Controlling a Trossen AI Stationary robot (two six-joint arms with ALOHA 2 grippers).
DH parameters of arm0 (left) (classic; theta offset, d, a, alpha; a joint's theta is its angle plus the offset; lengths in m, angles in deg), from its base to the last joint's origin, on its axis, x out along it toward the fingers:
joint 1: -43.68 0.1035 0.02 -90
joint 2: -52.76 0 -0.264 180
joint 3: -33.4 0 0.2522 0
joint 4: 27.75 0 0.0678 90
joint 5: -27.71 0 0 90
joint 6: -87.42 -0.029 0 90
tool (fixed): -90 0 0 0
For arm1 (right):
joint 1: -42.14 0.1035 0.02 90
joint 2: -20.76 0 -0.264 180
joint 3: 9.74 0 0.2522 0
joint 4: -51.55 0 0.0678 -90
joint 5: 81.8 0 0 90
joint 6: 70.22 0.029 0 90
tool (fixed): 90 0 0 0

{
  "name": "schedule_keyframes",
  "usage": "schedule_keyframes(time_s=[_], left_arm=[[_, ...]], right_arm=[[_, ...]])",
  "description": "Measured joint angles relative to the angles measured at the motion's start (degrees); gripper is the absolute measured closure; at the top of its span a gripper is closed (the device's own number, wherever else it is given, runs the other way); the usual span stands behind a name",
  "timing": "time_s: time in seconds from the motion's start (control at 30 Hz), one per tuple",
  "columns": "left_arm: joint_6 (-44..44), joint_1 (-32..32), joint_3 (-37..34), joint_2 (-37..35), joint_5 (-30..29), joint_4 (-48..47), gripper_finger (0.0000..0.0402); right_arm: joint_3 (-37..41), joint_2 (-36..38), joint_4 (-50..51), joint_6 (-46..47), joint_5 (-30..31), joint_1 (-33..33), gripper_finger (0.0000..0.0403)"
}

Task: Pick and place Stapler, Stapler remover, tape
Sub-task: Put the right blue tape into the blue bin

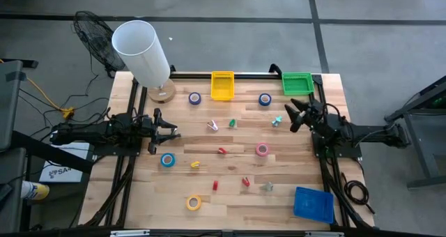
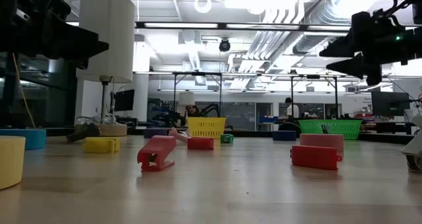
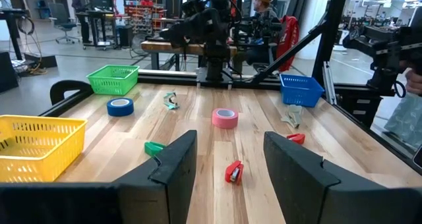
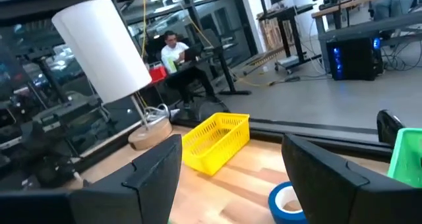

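Nearest the table's front edge lies a yellow tape roll (image 1: 194, 203), with a blue basket (image 1: 313, 204) at the front right. Farther in, a blue tape roll (image 1: 167, 160) sits just beside the left gripper (image 1: 172, 132), jaws apart and empty. A pink tape roll (image 1: 262, 150) lies mid-table. The right gripper (image 1: 294, 116) hovers wide open, empty. At the back stand a yellow basket (image 1: 222, 86) and a green basket (image 1: 297, 83)
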Motion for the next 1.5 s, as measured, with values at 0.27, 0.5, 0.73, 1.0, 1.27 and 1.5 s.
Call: schedule_keyframes(time_s=[0.27,0.5,0.73,1.0,1.27,1.5], left_arm=[[0.0,0.0,0.0,0.0,0.0,0.0,0.0227],[0.0,0.0,0.0,0.0,0.0,0.0,0.0227],[0.0,0.0,0.0,0.0,0.0,0.0,0.0227],[0.0,0.0,0.0,0.0,0.0,0.0,0.0227],[0.0,0.0,0.0,0.0,0.0,0.0,0.0227],[0.0,0.0,0.0,0.0,0.0,0.0,0.0227]], right_arm=[[-5.5,-7.2,2.0,1.7,1.9,0.0,0.0151],[-14.2,-20.3,9.7,10.0,1.5,-3.4,0.0151],[-23.9,-36.7,16.9,19.9,-5.8,-14.1,0.0151],[-36.1,-54.4,21.0,20.9,-24.4,-27.3,0.0151],[-49.1,-70.0,28.1,8.7,-38.1,-34.0,0.0151],[-59.8,-81.8,38.1,1.5,-42.2,-37.0,0.0151]])
